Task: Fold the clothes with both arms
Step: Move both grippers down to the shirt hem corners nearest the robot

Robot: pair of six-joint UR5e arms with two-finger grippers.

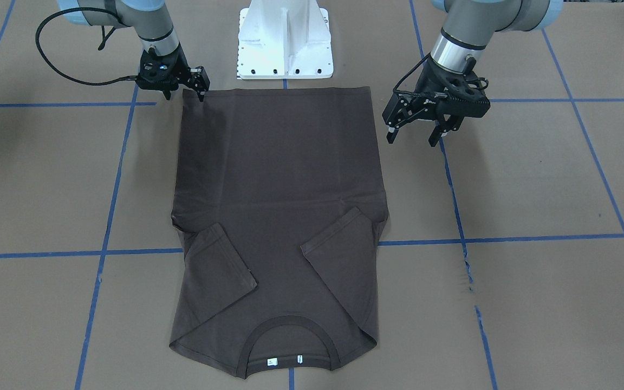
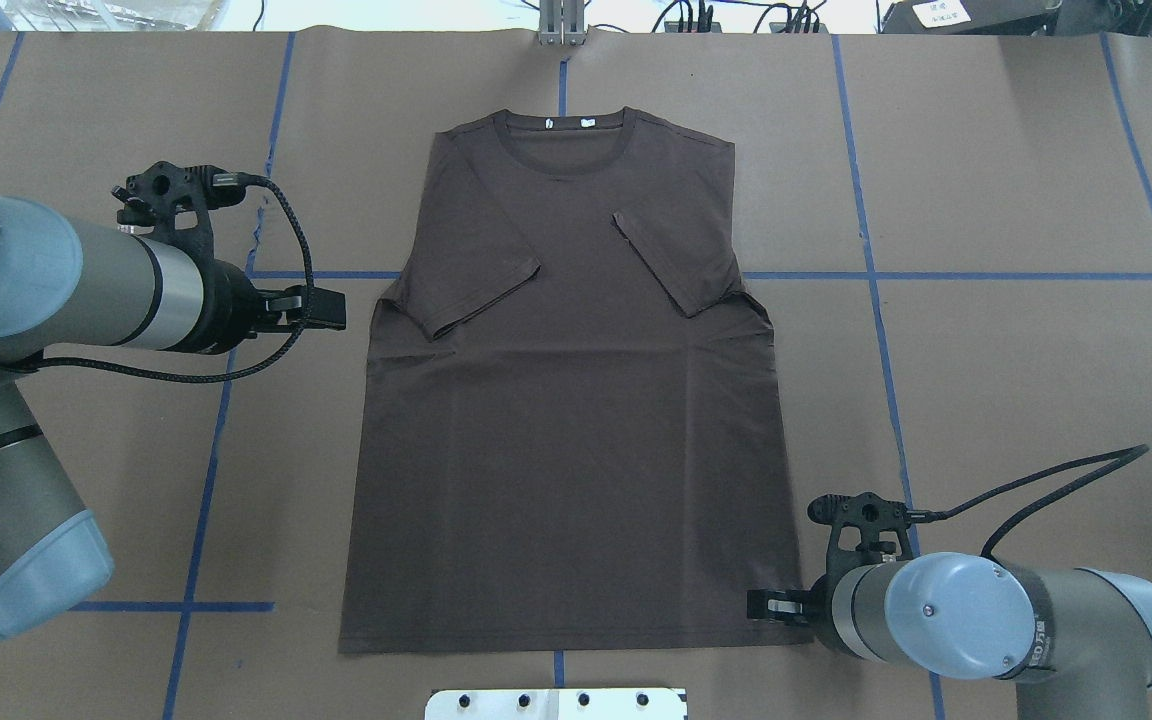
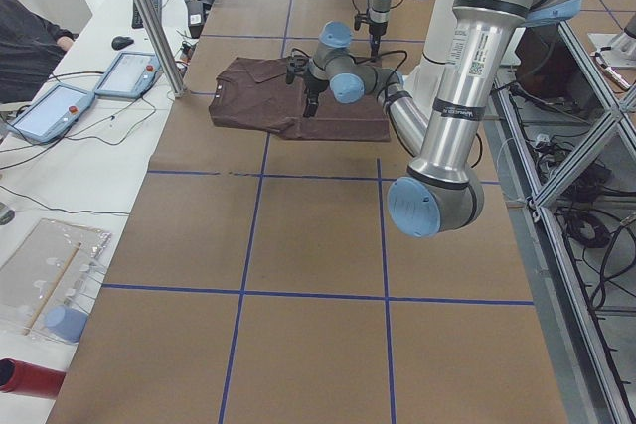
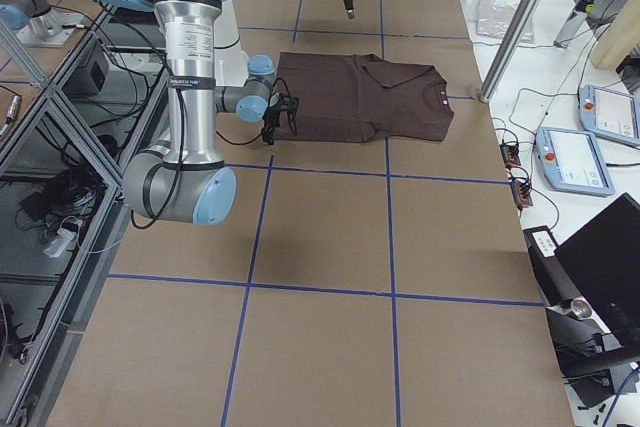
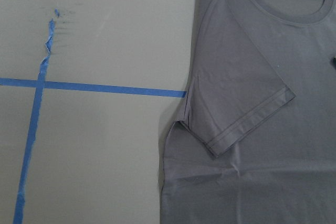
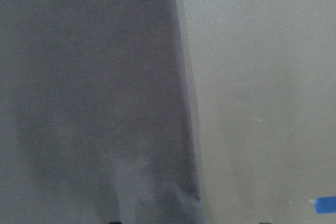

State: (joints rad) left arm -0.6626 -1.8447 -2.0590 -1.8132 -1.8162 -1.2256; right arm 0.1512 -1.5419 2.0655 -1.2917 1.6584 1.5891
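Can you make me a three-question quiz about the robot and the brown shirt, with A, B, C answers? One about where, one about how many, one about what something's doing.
1. Where is the T-shirt's collar, from the robot's white base?
A. Right next to it. B. At the far end. C. Tucked underneath.
2. How many sleeves are folded in over the shirt?
A. None. B. One. C. Two.
3. The left hand is:
A. open, beside the shirt. B. shut on a sleeve. C. shut on the collar.
Answers: 1 B, collar lies opposite the base. 2 C, both lie on the shirt's body. 3 A, open wide, touching no cloth.
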